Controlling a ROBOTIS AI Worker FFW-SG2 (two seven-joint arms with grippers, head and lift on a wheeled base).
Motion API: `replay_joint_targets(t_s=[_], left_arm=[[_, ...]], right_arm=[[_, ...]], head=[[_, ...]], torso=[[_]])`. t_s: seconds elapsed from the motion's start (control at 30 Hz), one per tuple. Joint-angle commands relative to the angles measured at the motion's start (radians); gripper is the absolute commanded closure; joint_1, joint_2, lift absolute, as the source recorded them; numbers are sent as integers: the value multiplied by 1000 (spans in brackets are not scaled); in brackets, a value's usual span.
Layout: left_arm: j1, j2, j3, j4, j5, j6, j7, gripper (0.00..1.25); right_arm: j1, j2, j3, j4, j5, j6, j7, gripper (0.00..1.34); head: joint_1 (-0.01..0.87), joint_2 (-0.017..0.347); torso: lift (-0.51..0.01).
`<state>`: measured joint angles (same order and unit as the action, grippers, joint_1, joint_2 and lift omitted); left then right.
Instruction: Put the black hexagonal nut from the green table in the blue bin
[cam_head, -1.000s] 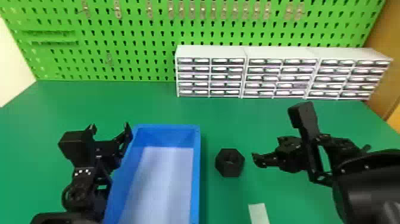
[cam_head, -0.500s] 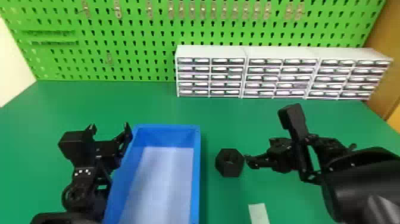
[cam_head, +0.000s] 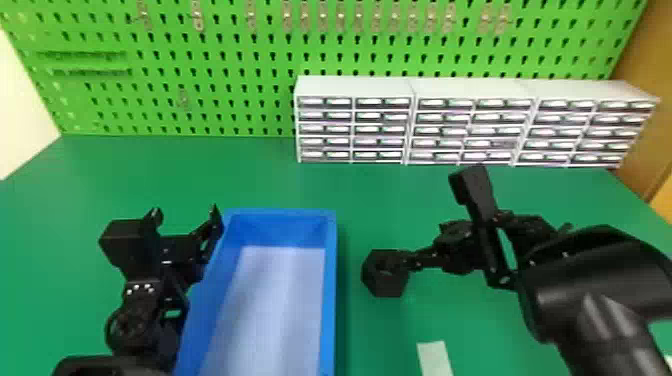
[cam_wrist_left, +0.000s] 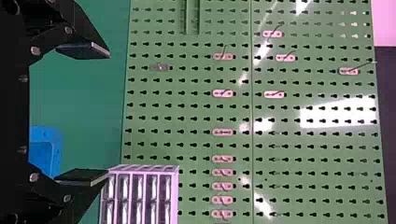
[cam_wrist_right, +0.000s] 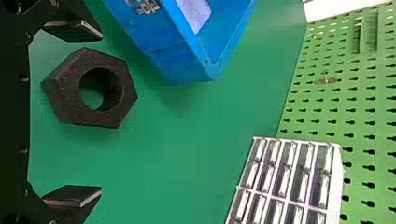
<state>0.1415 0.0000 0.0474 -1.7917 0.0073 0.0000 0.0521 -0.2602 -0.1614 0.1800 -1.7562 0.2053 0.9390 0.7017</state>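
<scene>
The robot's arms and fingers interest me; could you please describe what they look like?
Both arms are black. The left arm has a round joint and small pale dots near its wrist; the right arm has a smooth, rounded housing. The left fingers and right fingers are black, with flat, angular tips.

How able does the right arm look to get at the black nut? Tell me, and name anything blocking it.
Probably yes: the right gripper is open at the nut, nothing visible blocks it, and the blue bin sits off to the left. One finger looks close, though.
</scene>
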Motion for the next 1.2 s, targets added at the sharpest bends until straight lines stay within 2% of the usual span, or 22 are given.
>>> replay_joint_targets(t_s=[0.0, 0.63, 1.17], left_arm=[[-2, -3, 0, 0, 0, 0, 0, 352], [-5, -3, 3, 2, 0, -2, 0, 352], [-6, -3, 3, 2, 0, -3, 0, 352]], right_arm=[[-45, -3, 33, 49, 2, 7, 4, 147], [-191, -10, 131, 244, 57, 49, 70, 151], [-277, 2, 179, 369, 54, 47, 81, 151]], head=[[657, 57], [657, 57], [657, 57]], torso=[[-95], [-95], [-95]])
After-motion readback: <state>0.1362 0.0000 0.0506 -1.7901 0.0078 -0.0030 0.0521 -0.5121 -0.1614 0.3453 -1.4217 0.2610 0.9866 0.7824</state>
